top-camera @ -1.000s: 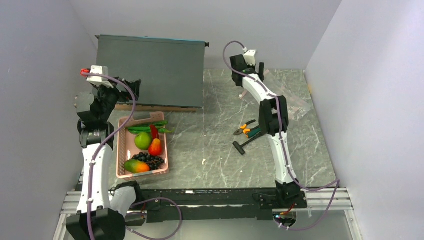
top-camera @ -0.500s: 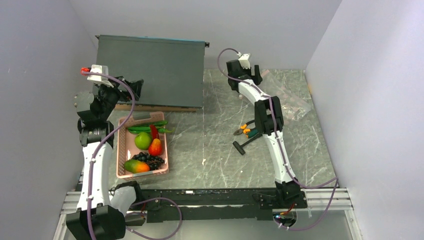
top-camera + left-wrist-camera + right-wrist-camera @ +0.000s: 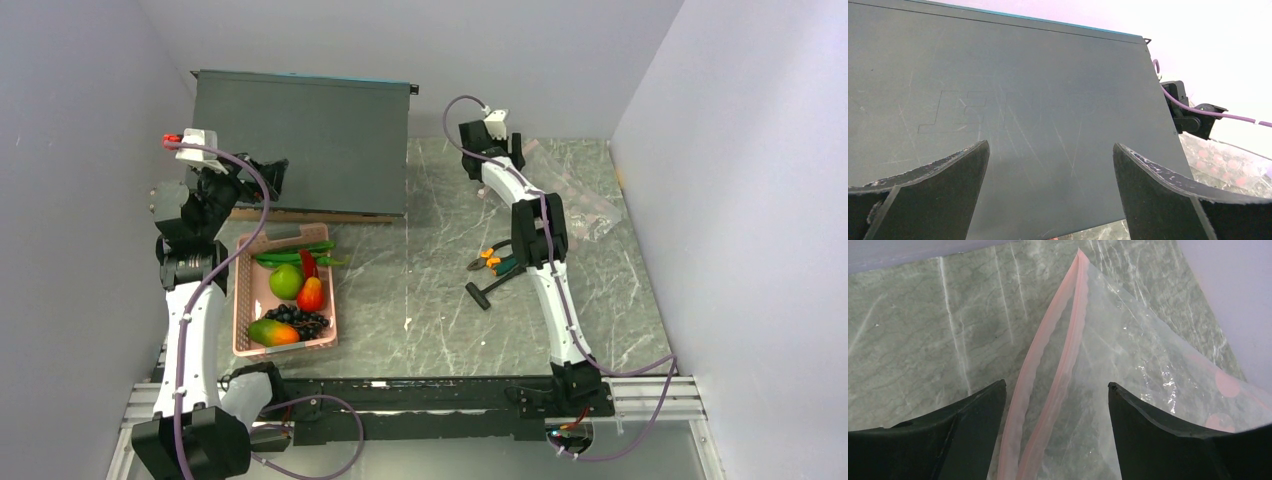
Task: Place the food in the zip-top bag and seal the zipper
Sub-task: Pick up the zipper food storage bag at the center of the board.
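The food lies in a pink slotted basket (image 3: 243,300) at the left: green apple (image 3: 286,281), red-orange fruit (image 3: 311,295), mango (image 3: 272,332), grape bunch (image 3: 300,319), green pods (image 3: 295,254), red chili (image 3: 308,264). The clear zip-top bag (image 3: 580,205) lies flat at the far right. My right gripper (image 3: 503,158) is open just above the bag's zipper edge. In the right wrist view (image 3: 1057,386) the bag (image 3: 1148,365) lies under it and the pink zipper (image 3: 1060,355) runs between its fingers, the two strips slightly parted. My left gripper (image 3: 270,172) is open and empty, facing the dark panel (image 3: 1023,100).
A large dark grey panel (image 3: 300,140) stands at the back left. Pliers with orange and green handles (image 3: 497,260) and a black T-shaped tool (image 3: 485,290) lie mid-table near the right arm. Walls close in on both sides.
My right wrist has shifted slightly left and then back right near the bag's mouth corner. The left arm has barely moved. The food and the bag have not moved.
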Robot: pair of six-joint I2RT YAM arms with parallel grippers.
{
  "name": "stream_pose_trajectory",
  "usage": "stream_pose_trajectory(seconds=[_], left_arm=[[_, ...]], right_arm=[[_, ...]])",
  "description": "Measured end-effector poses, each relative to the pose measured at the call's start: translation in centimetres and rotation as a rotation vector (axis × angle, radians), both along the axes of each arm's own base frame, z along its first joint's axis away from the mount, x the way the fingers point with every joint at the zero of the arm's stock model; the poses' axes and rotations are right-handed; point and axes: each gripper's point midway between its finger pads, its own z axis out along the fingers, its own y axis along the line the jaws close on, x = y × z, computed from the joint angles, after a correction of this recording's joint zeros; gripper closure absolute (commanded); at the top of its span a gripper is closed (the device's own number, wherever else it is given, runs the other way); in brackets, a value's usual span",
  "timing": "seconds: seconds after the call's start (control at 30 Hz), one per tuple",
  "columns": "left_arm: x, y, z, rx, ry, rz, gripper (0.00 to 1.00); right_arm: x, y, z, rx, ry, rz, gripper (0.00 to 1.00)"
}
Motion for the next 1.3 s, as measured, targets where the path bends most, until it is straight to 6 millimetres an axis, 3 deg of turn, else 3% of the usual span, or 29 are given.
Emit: stream_pose_trajectory(seconds=[0.13,0.43,0.6,0.97,1.13,1.23,1.3], left_arm=[[0.0,0.0,0.0,-0.004,0.001,-0.002,0.01],[0.0,0.0,0.0,-0.004,0.001,-0.002,0.01],[0.0,0.1,0.0,-0.004,0.0,-0.001,0.01],[0.0,0.1,0.0,-0.004,0.001,-0.001,0.01],[0.0,0.1,0.0,-0.004,0.001,0.0,0.01],[0.2,0.2,-0.2,-0.005,0.008,0.0,0.01],[0.3,0.2,-0.3,-0.006,0.011,0.0,0.01]], right_arm=[[-0.2,-0.3,-0.4,0.013,0.022,0.0,0.27],[-0.6,-0.7,-1.0,0.029,0.044,-0.008,0.6],[-0.7,-0.6,-1.0,0.032,0.045,-0.009,0.65],[-0.6,-0.6,-1.4,0.033,0.034,-0.006,1.0],[-1.6,-0.9,-2.3,0.025,0.064,-0.006,1.0],[-2.5,-1.0,-1.7,0.035,0.07,-0.005,1.0],[-3.2,-1.0,-0.2,0.06,0.056,-0.001,1.0]])
